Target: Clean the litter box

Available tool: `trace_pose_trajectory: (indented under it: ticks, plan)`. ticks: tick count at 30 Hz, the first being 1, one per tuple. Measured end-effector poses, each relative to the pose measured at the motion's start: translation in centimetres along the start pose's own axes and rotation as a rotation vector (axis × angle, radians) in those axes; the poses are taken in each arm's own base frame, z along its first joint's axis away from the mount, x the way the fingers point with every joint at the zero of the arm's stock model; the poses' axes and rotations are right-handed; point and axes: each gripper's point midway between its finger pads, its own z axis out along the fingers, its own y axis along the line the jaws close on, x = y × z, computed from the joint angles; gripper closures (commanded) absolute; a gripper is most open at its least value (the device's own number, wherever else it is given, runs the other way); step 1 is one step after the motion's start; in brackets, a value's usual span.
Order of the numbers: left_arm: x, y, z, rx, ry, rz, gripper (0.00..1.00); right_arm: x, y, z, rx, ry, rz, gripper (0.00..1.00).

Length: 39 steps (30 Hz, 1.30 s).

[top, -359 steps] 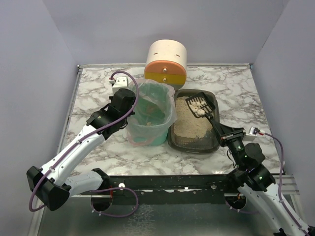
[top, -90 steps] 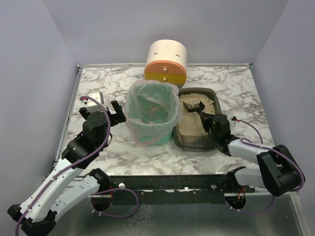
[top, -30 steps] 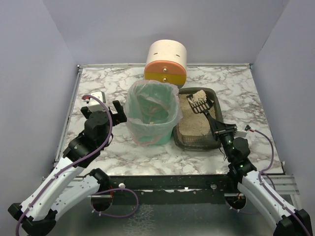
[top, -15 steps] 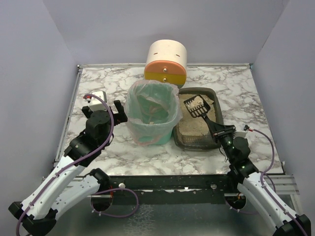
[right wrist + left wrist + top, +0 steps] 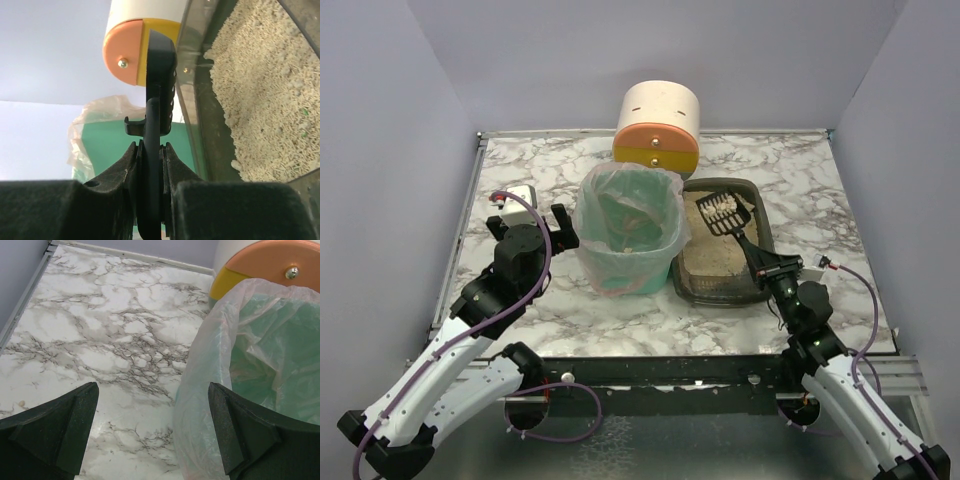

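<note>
The litter box [image 5: 715, 297], a dark grey tray of beige litter [image 5: 260, 100], sits right of the green bin. My right gripper [image 5: 767, 268] [image 5: 151, 150] is shut on the handle of a black slotted scoop [image 5: 723, 212] [image 5: 159, 75]. The scoop's head hangs over the far end of the box with pale clumps in it. My left gripper [image 5: 556, 225] [image 5: 152, 425] stands open just left of the bin. Nothing is gripped, though the liner's edge is just right of its fingers [image 5: 65, 425].
A green bin with a clear bag liner [image 5: 625, 240] [image 5: 270, 350] stands between the two grippers. Behind it lies a cream, orange and yellow cylinder [image 5: 657, 125] [image 5: 127, 45]. Marble tabletop [image 5: 800, 170] spreads around, with a raised rail along its left edge [image 5: 25, 295].
Three seconds ago the scoop lay in the litter; it has since come up carrying clumps. Over the last second it shifted only slightly above the box. The left gripper edged toward the bin.
</note>
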Motion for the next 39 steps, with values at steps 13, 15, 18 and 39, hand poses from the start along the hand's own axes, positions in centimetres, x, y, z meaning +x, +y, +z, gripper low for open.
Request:
trace_pose_trajectory:
  ticks: [13, 15, 18, 39]
  plan:
    - [-0.1, 0.0, -0.1, 0.003, -0.004, -0.004, 0.01, 0.7, 0.1, 0.2, 0.003, 0.036, 0.021, 1.00]
    - [-0.1, 0.0, -0.1, 0.005, -0.004, -0.004, 0.01, 0.7, 0.5, 0.2, -0.014, 0.036, 0.025, 1.00]
    - [-0.1, 0.0, -0.1, 0.005, -0.004, -0.005, 0.01, 0.8, 1.1, 0.2, -0.027, 0.045, 0.025, 0.99]
    - [-0.4, 0.0, -0.4, 0.016, -0.011, -0.013, 0.01, -0.1, 4.8, -0.3, -0.075, 0.028, -0.039, 0.99]
